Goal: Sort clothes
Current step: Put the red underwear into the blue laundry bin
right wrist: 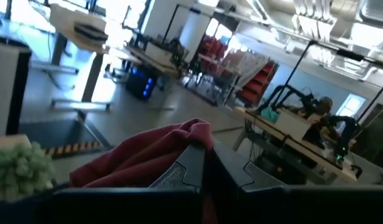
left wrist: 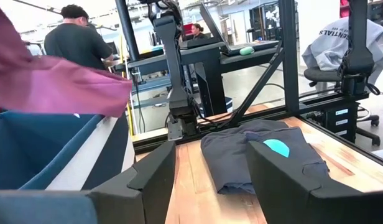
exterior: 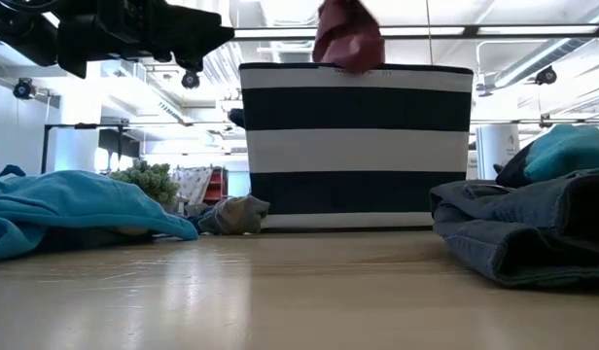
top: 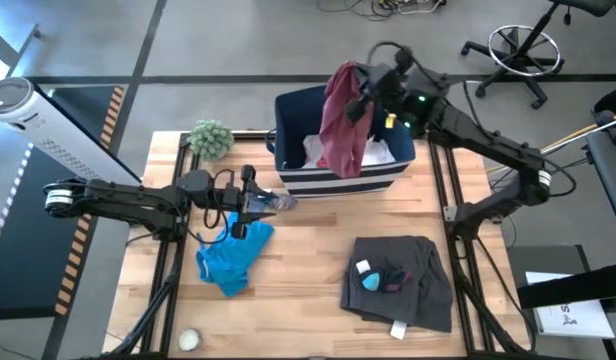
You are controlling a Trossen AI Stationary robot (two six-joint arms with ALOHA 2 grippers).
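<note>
The maroon garment point(top: 340, 120) is held pinched in the right tool point(top: 371, 97) and hangs over the striped bin point(top: 338, 180), while the left tool point(top: 260, 203), with fingers point(left wrist: 285, 180) part open, is kept above the worktop point(top: 308, 250) beside the blue garment point(top: 231, 258).

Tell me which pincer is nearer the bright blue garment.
Left. The left pincer hangs well above the bright blue garment; the right pincer is across the table over the bin, holding the maroon garment.
</note>
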